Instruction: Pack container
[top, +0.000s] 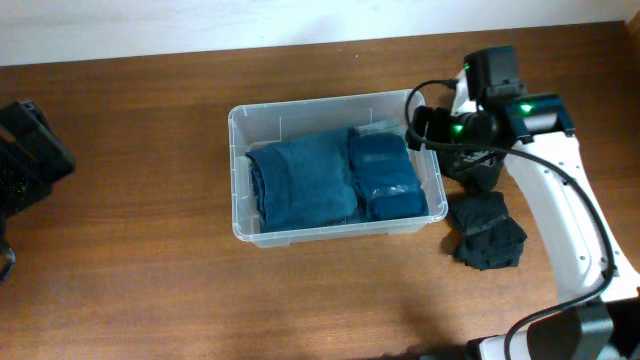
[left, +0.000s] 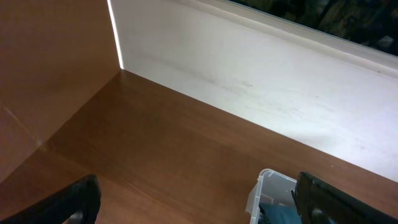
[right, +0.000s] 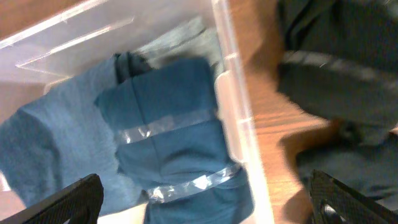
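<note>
**Both pincers wide apart, tub part-filled**

The right pincer (right: 205, 199) hangs over the right-hand rim of the tub (top: 238, 120); its black fingers (right: 68, 202) are spread wide, gripping nothing and touching nothing that shows. The left pincer (left: 199, 202) sits by the left edge of the bench (top: 150, 290); its fingers (left: 74, 202) are likewise far apart and empty, and it faces the white wall (left: 261, 81) along the far edge. The tub stands about mid-bench, a little nearer the far edge, with its long sides parallel to that edge; it is clear, thin-walled plastic, rectangular, with rounded corners and a raised rim. Inside, a soft blue towel (top: 300, 180) lies folded in thick rounded layers on the left; a darker blue cloth (top: 385, 178) lies pressed against it on the right, crossed by two glossy clear bands; a pale grey-green fabric (right: 180, 37) shows behind that at the tub's far wall. On the brown wood-grain just right of the tub sits a crumpled dark cloth (top: 487, 232).
</note>
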